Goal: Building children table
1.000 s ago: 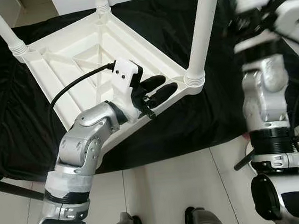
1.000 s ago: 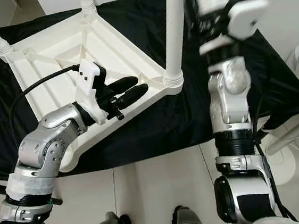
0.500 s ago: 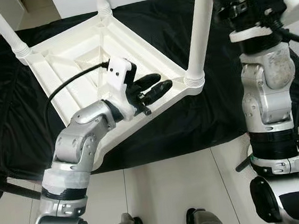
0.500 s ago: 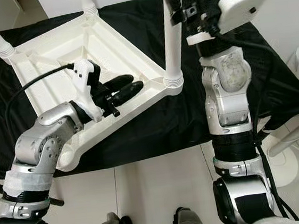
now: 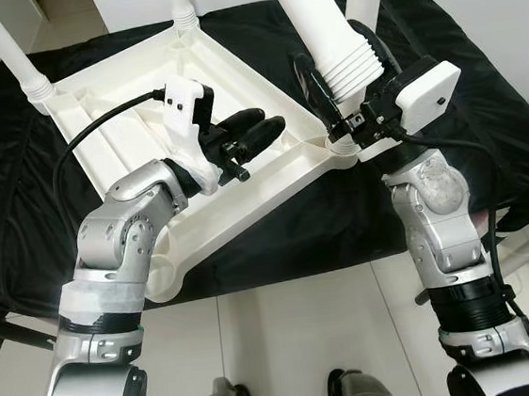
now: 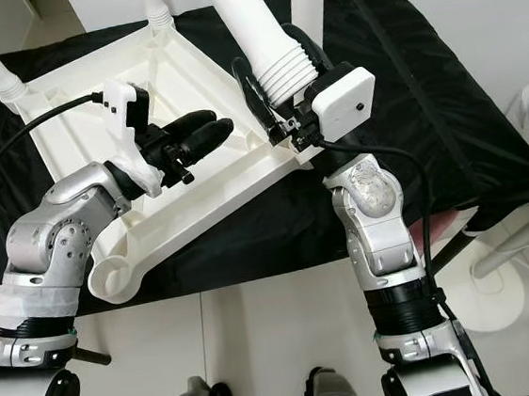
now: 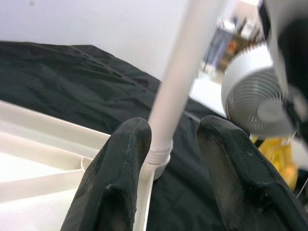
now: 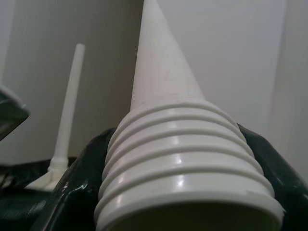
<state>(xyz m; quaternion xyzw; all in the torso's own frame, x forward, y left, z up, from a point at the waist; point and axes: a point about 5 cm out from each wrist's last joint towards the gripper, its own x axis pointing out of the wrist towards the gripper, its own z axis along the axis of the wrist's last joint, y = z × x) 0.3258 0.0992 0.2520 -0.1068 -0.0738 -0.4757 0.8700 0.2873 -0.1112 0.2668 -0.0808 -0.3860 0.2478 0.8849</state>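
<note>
The upturned table [image 5: 132, 108] and ribbed leg [image 5: 327, 31] look smooth white plastic, the table lying on matt black cloth [image 5: 481, 99].

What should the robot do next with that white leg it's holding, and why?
Probably carry the leg down to the empty corner socket nearest the robot. The right gripper clamps its ribbed end, three legs already stand in the upturned tabletop, and the left gripper hovers open over it.

Left gripper [image 5: 260, 134] fingers apart, right gripper [image 5: 343, 114] apparently clamped, both arms raised
</note>
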